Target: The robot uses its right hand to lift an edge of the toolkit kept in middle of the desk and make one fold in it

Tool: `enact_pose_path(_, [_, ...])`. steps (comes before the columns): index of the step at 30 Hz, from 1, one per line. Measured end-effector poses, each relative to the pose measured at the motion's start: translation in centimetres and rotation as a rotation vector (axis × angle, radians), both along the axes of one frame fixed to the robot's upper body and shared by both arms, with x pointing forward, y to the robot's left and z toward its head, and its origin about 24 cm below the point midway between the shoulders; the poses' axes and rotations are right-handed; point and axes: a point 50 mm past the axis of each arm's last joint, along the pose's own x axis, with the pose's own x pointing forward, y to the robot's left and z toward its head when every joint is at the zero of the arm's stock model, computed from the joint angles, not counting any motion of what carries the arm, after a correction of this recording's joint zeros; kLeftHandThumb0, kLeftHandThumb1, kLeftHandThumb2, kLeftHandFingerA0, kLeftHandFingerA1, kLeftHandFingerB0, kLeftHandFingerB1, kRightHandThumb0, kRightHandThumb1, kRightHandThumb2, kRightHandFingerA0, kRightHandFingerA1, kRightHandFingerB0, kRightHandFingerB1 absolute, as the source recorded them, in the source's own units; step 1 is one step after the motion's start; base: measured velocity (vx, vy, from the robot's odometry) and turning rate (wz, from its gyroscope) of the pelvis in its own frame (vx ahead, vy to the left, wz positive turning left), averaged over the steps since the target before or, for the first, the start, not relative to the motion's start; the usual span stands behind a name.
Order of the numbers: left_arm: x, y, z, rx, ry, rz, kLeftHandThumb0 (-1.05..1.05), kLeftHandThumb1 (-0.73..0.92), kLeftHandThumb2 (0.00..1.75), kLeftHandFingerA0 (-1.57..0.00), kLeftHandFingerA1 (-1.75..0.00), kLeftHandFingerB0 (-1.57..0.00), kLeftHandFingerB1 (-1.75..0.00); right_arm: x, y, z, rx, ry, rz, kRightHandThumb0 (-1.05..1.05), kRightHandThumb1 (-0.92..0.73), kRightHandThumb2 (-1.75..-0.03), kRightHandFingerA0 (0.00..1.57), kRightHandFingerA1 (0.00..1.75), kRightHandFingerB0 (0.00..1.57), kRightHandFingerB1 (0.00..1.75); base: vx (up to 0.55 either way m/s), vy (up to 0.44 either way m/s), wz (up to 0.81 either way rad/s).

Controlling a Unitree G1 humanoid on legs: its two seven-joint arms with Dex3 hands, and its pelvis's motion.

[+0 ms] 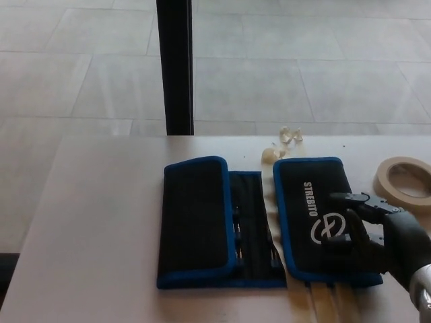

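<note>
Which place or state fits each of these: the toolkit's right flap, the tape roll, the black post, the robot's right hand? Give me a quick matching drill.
1. black, blue-edged toolkit's right flap
2. beige tape roll
3. black post
4. right hand

a. beyond the desk's far edge
b. hovering over the flap
c. folded over, logo up
d. at the desk's right edge

1-c, 2-d, 3-a, 4-b

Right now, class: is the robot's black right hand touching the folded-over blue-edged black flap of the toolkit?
Not touching. In the head view the right hand hovers over the flap, its fingers clear of it beside the white logo.
</note>
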Motion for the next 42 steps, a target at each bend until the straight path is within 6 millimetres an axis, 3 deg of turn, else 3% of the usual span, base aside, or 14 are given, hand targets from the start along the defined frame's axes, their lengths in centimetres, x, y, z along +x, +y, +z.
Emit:
enact_pose_path(4, [0.0,0.0,0.0,-0.001,-0.001,0.001,-0.68,0.86,0.65,-0.64,-0.63,-0.50,-0.53,0.0,-1.0,2.0,0.058,-0.044,-0.026,-0.58,-0.76,-0.63,0.75,0.47,0.53,0.41,0.00,0.000,0.00])
enact_pose_path(10, [0.0,0.0,0.0,-0.001,0.000,0.001,-0.68,0.86,0.65,-0.60,-0.65,-0.48,-0.54,0.0,-4.0,4.3,0.134,-0.083,-0.109,-0.59,-0.83,-0.65,0.65,0.50,0.45,0.39,0.00,0.000,0.00])
enact_pose_path(11, [-0.1,0.0,0.0,-0.001,0.000,0.002,-0.67,0.68,1.05,-0.61,-0.72,-0.47,-0.64,-0.1,-5.0,4.8,0.148,-0.091,-0.134,-0.59,-0.71,-1.02,0.50,0.63,0.32,0.52,0.00,0.000,0.00])
enact_pose_path(12, [-0.1,0.0,0.0,-0.001,0.000,0.002,-0.67,0.68,1.05,-0.61,-0.72,-0.47,-0.64,-0.1,-5.9,5.3,0.161,-0.100,-0.158,-0.59,-0.71,-1.02,0.50,0.63,0.32,0.52,0.00,0.000,0.00])
enact_pose_path(13, [0.0,0.0,0.0,-0.001,0.000,0.002,-0.68,0.87,0.65,-0.62,-0.65,-0.47,-0.54,-0.2,-6.6,5.7,0.168,-0.106,-0.174,-0.57,-0.88,-0.67,0.53,0.53,0.38,0.38,0.00,0.000,0.00])
enact_pose_path(14, [0.0,0.0,0.0,-0.001,0.000,0.002,-0.69,0.87,0.65,-0.61,-0.63,-0.43,-0.52,-0.3,-7.8,6.3,0.183,-0.116,-0.207,-0.60,-0.69,-1.00,0.48,0.62,0.30,0.50,0.00,0.000,0.00])
enact_pose_path(15, [0.0,0.0,0.0,-0.001,0.000,0.002,-0.68,0.84,0.65,-0.63,-0.64,-0.46,-0.54,-0.4,-8.6,6.7,0.189,-0.123,-0.228,-0.61,-0.85,-0.65,0.62,0.53,0.49,0.41,0.00,0.000,0.00])
enact_pose_path(17, [0.0,0.0,0.0,-0.001,0.000,0.002,-0.67,0.85,0.65,-0.63,-0.61,-0.48,-0.52,-0.8,-10.5,7.4,0.202,-0.133,-0.281,-0.66,-0.76,-0.63,0.76,0.55,0.72,0.50,0.00,0.000,0.00])
enact_pose_path(19, [0.0,0.0,0.0,-0.001,0.000,0.002,-0.68,0.86,0.65,-0.59,-0.62,-0.47,-0.51,-1.4,-12.6,7.9,0.214,-0.140,-0.338,-0.67,-0.74,-0.62,0.71,0.57,0.59,0.47,0.00,0.000,0.00])
enact_pose_path(24, [-0.1,0.0,0.0,-0.002,0.000,0.003,-0.69,0.86,0.65,-0.62,-0.65,-0.51,-0.53,-3.6,-18.0,8.8,0.253,-0.159,-0.514,-0.67,-0.77,-0.63,0.87,0.64,0.62,0.47,0.00,0.000,0.00])
enact_pose_path(31, [-0.1,0.0,-0.1,-0.004,-0.001,0.005,-0.69,0.85,0.65,-0.64,-0.61,-0.48,-0.50,-8.1,-24.1,6.9,0.371,-0.141,-0.782,-0.66,-0.80,-0.64,0.86,0.81,0.49,0.62,0.00,0.000,0.00])
enact_pose_path(34, [-0.1,0.0,-0.1,-0.004,-0.001,0.006,-0.68,0.86,0.65,-0.65,-0.62,-0.49,-0.51,-9.9,-25.8,5.4,0.435,-0.122,-0.882,-0.65,-0.76,-0.63,0.87,0.86,0.61,0.61,0.00,0.000,0.00])
enact_pose_path(39, [-0.1,-0.2,-0.2,-0.010,-0.002,0.007,-0.70,0.86,0.65,-0.66,-0.62,-0.50,-0.51,-13.2,-27.8,2.3,0.558,-0.104,-1.079,-0.64,-0.76,-0.62,1.02,0.92,0.57,0.63,0.00,0.000,0.00])
enact_pose_path(42, [-0.1,-0.3,-0.4,-0.014,-0.002,0.008,-0.68,0.86,0.65,-0.64,-0.64,-0.51,-0.55,-14.8,-28.4,0.7,0.620,-0.105,-1.181,-0.61,-0.77,-0.63,0.95,1.03,0.51,0.64,0.00,0.000,0.00])
